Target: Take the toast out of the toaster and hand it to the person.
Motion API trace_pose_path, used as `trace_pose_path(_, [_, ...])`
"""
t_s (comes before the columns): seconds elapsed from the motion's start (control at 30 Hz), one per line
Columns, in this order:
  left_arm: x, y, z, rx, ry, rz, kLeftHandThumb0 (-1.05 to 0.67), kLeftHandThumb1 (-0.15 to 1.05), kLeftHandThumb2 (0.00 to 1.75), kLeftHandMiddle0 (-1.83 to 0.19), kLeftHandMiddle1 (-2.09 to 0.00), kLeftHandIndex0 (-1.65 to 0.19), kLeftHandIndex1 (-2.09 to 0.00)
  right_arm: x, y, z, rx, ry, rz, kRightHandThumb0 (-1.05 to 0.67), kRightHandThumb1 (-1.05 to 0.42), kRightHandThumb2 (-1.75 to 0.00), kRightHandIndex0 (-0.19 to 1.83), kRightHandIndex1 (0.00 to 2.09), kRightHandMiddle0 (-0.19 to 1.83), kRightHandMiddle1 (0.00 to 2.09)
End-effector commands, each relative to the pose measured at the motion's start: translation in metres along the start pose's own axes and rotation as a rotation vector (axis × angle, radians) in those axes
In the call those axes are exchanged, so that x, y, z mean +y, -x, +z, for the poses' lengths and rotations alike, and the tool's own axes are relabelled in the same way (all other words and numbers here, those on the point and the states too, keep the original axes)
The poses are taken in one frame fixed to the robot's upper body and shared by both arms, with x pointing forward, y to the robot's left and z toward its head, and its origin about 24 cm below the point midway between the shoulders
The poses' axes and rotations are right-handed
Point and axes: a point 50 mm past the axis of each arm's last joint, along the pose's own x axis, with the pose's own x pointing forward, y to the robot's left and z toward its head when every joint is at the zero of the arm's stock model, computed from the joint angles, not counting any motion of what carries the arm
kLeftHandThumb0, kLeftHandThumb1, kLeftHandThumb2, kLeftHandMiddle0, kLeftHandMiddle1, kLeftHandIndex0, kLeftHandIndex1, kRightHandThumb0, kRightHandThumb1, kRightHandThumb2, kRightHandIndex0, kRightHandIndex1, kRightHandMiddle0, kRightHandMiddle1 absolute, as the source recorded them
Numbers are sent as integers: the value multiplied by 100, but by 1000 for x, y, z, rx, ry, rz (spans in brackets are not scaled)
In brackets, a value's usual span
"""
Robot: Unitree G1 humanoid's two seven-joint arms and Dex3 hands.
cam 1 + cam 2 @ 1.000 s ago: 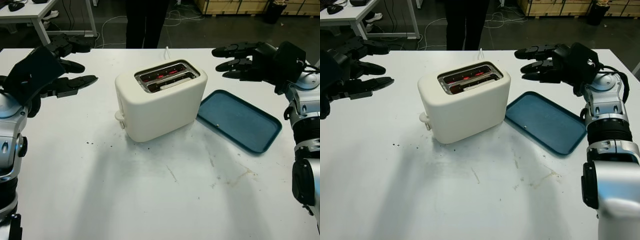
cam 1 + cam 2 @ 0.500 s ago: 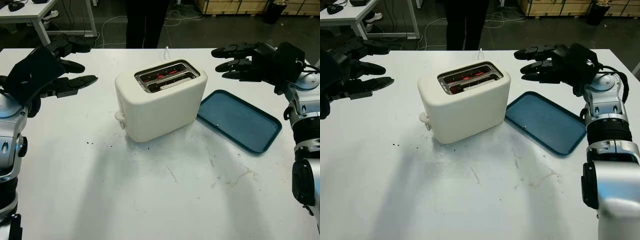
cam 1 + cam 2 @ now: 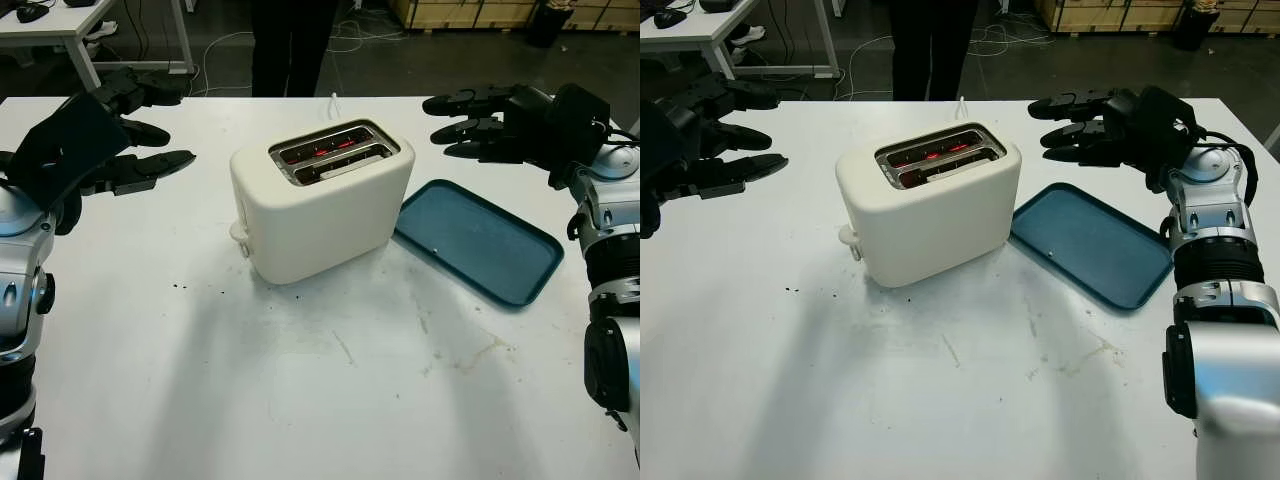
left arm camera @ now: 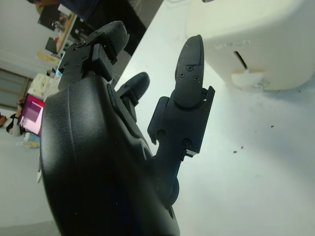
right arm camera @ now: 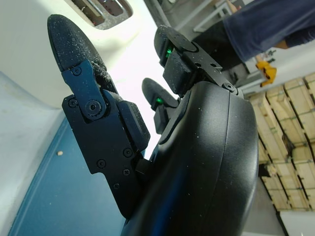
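Both hands hold nothing: the left hand hangs open well left of the one white toaster, the right hand open off its right, probably waiting. Two glowing slots; can't tell if toast's inside. One blue tray sits beside it.

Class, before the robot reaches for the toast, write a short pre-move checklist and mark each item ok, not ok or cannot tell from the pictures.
1. Left hand holds nothing, open, left of the toaster: ok.
2. Right hand holds nothing, open, behind the tray: ok.
3. Toast popped up within reach: not ok; the slots glow red and nothing sticks up.
4. Toaster upright on the table: ok.
5. Person standing behind the table to receive: ok.
6. Person's hand held out: cannot tell.
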Motion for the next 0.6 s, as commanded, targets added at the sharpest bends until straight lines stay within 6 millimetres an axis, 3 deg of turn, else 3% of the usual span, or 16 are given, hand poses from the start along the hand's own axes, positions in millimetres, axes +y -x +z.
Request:
trace_pose_path(0.0, [1, 0, 4, -23, -5, 3, -37, 85, 22, 0, -108, 0, -84, 1, -1, 3, -16, -3, 3, -87, -79, 0, 37, 58, 61, 0])
trace_pose_path(0.57, [1, 0, 5, -27, 3, 3, -34, 85, 23, 0, -107, 0, -84, 1, -2, 4, -19, 4, 7, -89, -79, 0, 36, 61, 62, 0])
